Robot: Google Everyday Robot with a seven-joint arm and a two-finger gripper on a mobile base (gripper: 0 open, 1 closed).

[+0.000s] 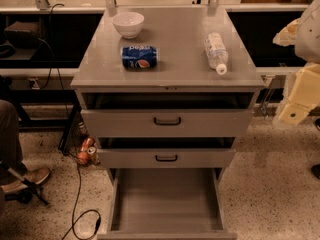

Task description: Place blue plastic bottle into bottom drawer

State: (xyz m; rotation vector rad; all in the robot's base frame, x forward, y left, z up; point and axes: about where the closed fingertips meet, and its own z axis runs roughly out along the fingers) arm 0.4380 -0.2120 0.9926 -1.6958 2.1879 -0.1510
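Note:
The blue plastic bottle (216,52) lies on its side on the right part of the cabinet top (175,69), its white cap pointing toward the front edge. The bottom drawer (166,204) is pulled far out below, and its flat grey floor shows with nothing on it. My gripper (296,101) hangs at the right edge of the view, to the right of the cabinet and higher than the bottle. It holds nothing that I can see.
A blue Pepsi can (139,57) lies on its side on the left of the top, with a white bowl (128,24) behind it. The two upper drawers (167,122) stand slightly open. Cables, cans (86,151) and a person's shoe (27,178) are on the floor to the left.

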